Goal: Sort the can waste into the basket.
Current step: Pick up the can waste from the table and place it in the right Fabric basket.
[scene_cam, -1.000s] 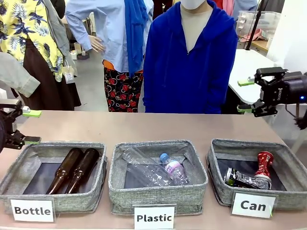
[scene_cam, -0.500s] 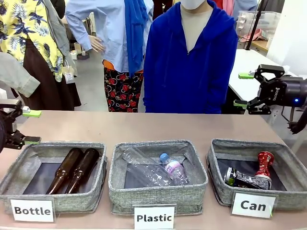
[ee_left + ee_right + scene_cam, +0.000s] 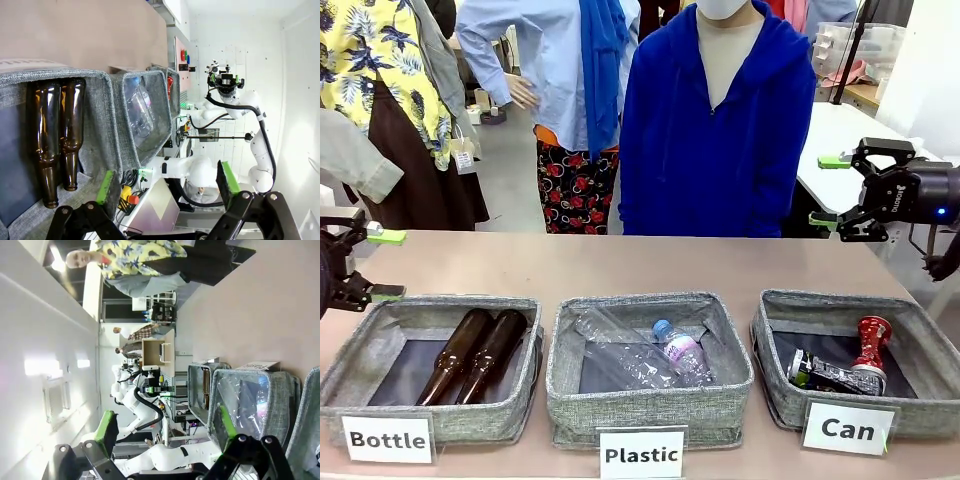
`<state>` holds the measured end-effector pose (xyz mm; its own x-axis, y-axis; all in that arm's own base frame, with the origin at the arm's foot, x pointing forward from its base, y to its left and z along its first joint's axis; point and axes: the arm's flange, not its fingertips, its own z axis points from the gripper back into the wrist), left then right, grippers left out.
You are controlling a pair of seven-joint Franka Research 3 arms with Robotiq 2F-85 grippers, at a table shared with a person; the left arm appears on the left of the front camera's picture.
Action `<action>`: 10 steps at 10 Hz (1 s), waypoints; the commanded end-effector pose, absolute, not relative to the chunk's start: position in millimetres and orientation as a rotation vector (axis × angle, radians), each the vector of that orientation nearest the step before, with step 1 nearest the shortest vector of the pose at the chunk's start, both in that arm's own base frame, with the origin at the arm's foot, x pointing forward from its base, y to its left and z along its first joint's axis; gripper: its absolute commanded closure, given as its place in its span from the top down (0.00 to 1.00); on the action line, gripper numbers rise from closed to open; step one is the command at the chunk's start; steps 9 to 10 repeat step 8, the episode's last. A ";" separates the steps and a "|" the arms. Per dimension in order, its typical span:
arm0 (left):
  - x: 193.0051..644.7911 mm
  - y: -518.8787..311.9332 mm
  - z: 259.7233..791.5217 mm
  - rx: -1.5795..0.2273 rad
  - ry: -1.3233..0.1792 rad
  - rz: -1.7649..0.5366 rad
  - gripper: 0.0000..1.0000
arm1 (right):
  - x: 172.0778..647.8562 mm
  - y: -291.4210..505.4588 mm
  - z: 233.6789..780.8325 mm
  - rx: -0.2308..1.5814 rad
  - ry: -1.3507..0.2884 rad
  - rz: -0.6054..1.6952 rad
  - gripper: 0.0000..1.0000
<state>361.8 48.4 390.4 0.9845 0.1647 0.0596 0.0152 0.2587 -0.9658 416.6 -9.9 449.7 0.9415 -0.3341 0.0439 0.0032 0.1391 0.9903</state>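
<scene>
Cans are lying nearest the camera: the black can and the red can are both resting inside the basket carded "Can", touching each other at the right end, the red one leaning against the far wall. That basket is sitting well below and slightly left of the right gripper, which is hovering high over the worktop's far right corner with its jaws spread wide and nothing between them. Beside it toward the middle, the plastic basket is holding clear bottles, and the bottle basket with two brown bottles is lying just below and right of the left gripper, whose jaws are likewise spread and empty. In the left wrist view the left gripper's green pads are framing nothing, with the brown bottles off to one side. Farther back, a person in a blue hoodie is standing at the far edge.

Judging by how things are lying, the sorting looks finished. What could go wrong now is small: the right arm sweeping low on its way to rest could catch the basket's soft rim and tip the leaning red can, or swing toward the person standing close behind.
</scene>
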 end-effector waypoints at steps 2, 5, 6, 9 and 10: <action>361.6 47.6 392.5 -1.320 -0.159 0.112 1.00 | 418.4 -12.2 456.0 1.410 -0.270 -0.239 1.00; 361.6 47.6 392.5 -1.320 -0.159 0.112 1.00 | 418.4 -12.2 456.0 1.410 -0.270 -0.239 1.00; 361.6 47.6 392.5 -1.320 -0.159 0.112 1.00 | 418.4 -12.2 456.0 1.410 -0.270 -0.239 1.00; 361.6 47.6 392.5 -1.320 -0.159 0.112 1.00 | 418.4 -12.2 456.0 1.410 -0.270 -0.239 1.00; 361.6 47.6 392.5 -1.320 -0.159 0.112 1.00 | 418.4 -12.2 456.0 1.410 -0.270 -0.239 1.00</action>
